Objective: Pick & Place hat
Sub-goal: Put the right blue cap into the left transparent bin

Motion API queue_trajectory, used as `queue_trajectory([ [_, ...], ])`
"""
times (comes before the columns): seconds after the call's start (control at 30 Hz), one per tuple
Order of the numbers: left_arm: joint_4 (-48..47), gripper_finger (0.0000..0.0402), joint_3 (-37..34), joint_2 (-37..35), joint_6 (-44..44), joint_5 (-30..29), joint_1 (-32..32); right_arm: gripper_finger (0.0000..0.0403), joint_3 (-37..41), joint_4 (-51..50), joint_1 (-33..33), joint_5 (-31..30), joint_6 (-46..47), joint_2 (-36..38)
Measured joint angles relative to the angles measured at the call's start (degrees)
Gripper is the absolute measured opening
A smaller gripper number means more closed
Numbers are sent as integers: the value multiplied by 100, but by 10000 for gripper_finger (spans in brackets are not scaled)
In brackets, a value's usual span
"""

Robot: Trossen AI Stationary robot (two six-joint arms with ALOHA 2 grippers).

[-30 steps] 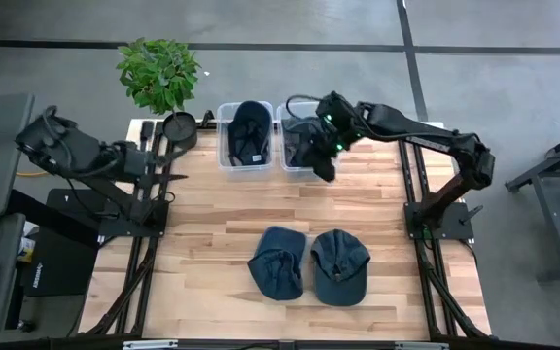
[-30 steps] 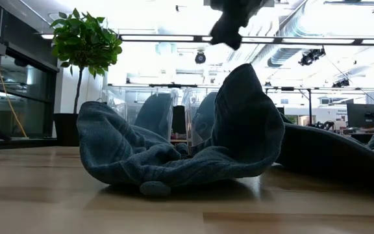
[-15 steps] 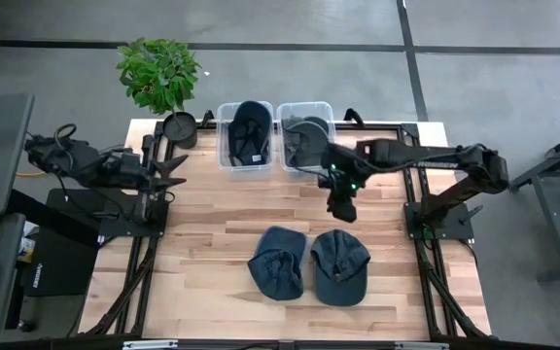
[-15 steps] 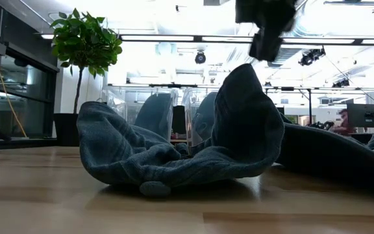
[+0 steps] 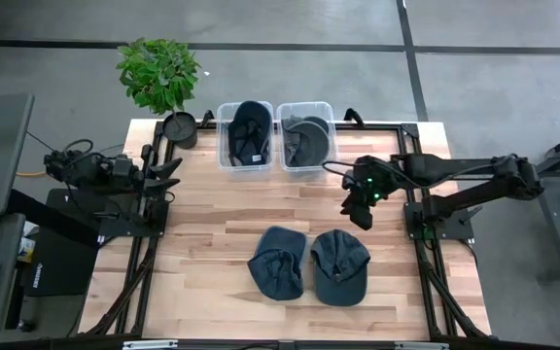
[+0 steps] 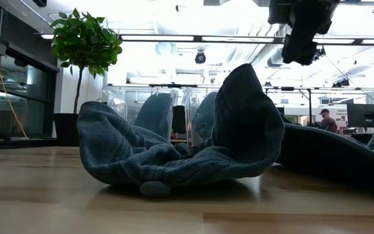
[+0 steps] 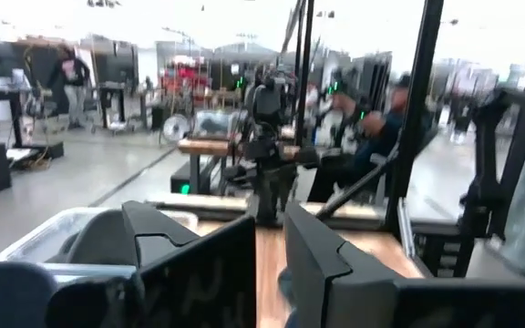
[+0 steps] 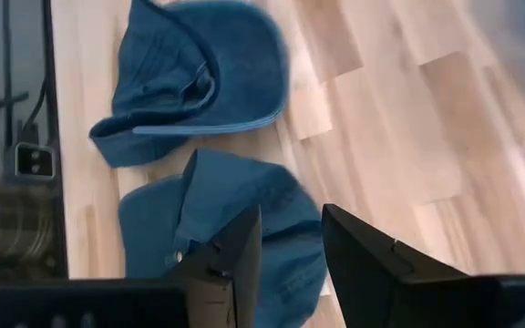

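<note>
Two parted, empty fingers (image 8: 235, 255) of the right gripper (image 5: 362, 216) hovering above the tabletop (image 5: 212, 214), right-hand blue hat (image 5: 340, 265) just below them, second hat (image 5: 278, 262) beside it, left gripper (image 5: 170, 171) closed at the table's left edge.

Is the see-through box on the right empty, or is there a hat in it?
Not empty. The right box holds a dark hat, curled inside its walls in the high view.
</note>
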State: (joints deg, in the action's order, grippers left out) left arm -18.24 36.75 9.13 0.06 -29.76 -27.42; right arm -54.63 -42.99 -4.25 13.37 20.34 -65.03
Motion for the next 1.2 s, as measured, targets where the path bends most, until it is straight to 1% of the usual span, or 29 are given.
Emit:
queue_trajectory([
  [0.2, 844, 0, -1048, -862, 100, 219, 0, 112, 82, 46, 20, -362, 274, 511],
  [0.23, 934, 0, -1194, -899, 98, 218, 2, 112, 82, 47, 20, -385, 307, 567],
  [0.3, 966, 0, -1361, -871, 100, 210, 0, 112, 82, 49, 20, -403, 373, 664],
  [0.37, 987, 0, -1516, -869, -47, 348, 2, 112, 82, 49, 20, -403, 387, 733],
  [0.43, 1286, 0, -1710, -884, -184, 364, 0, 112, 85, 49, 20, -403, 388, 774],
  [0.7, 1816, 0, -2323, -874, -553, 407, 2, 112, 87, 77, 44, -370, 345, 769],
  [0.8, 2060, 0, -2490, -868, -712, 646, 2, 112, 87, 77, 145, -366, 249, 769],
  [0.97, 2277, 0, -2833, -866, -837, 661, 2, 112, 87, 59, 350, -370, 113, 767],
  [1.2, 2477, 0, -3245, -871, -1247, 762, 2, 112, 89, 21, 578, -456, 17, 767],
])
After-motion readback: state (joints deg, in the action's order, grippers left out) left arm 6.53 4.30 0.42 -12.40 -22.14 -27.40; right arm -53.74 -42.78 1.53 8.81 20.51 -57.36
